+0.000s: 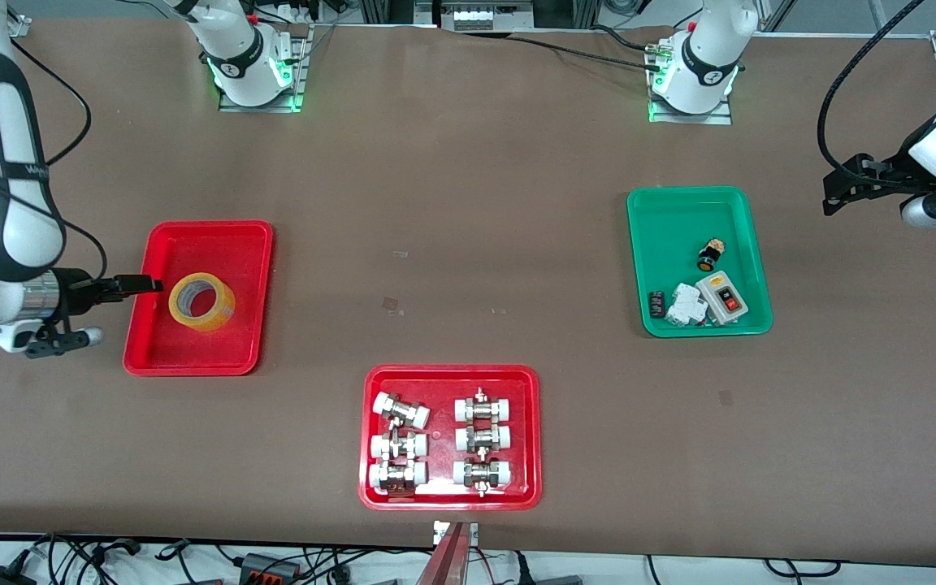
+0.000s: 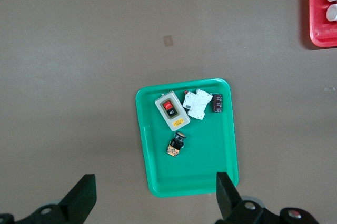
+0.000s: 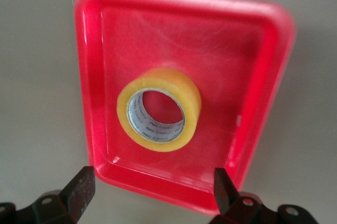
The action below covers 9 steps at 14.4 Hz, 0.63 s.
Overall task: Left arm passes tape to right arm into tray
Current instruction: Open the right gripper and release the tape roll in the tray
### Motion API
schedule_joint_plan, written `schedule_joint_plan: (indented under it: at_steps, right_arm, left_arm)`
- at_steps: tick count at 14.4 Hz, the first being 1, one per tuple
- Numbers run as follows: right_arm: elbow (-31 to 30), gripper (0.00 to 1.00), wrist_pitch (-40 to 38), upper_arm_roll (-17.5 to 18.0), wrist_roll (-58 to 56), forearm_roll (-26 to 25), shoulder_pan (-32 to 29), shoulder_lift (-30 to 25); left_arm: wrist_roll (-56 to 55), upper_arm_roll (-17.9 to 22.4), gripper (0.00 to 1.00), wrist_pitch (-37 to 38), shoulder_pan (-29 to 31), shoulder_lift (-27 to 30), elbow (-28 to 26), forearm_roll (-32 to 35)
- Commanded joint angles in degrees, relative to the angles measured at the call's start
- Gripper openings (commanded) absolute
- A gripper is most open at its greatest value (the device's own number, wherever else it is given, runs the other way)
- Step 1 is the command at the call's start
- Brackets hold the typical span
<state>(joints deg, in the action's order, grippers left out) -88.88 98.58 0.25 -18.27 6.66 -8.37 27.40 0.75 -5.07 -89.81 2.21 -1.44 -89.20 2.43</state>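
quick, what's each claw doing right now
Left claw: open, empty, up over the green tray.
Right claw: open, empty, at the edge of the red tray holding the tape.

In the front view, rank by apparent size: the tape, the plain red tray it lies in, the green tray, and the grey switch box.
1. plain red tray and green tray: look about alike, so unranked
2. tape
3. grey switch box
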Motion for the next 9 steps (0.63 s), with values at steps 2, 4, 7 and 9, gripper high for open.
schedule_joint_plan:
  at_steps: [2, 4, 7, 9]
  right_arm:
    - [5.6, 1.0, -5.7, 0.0, 10.8, -4.8, 4.5, -5.9]
    - [7.8, 1.0, -9.2, 0.0, 17.2, -4.6, 6.2, -8.2]
    - [13.1, 1.0, -12.1, 0.1, 17.1, -4.5, 6.2, -9.0]
    - [17.1, 1.0, -13.5, -0.5, 16.6, -4.4, 5.5, -8.9]
  left_arm:
    - [-0.5, -0.6, 1.0, 0.3, 1.6, -0.7, 0.9, -4.3]
    - [0.3, -0.6, 1.0, 0.2, 3.0, -0.8, 0.9, -4.8]
    - [1.1, -0.6, 1.0, 0.3, 3.0, -1.0, 1.3, -4.7]
    - [1.0, -0.7, 1.0, 1.2, 3.1, -0.7, 1.6, -4.6]
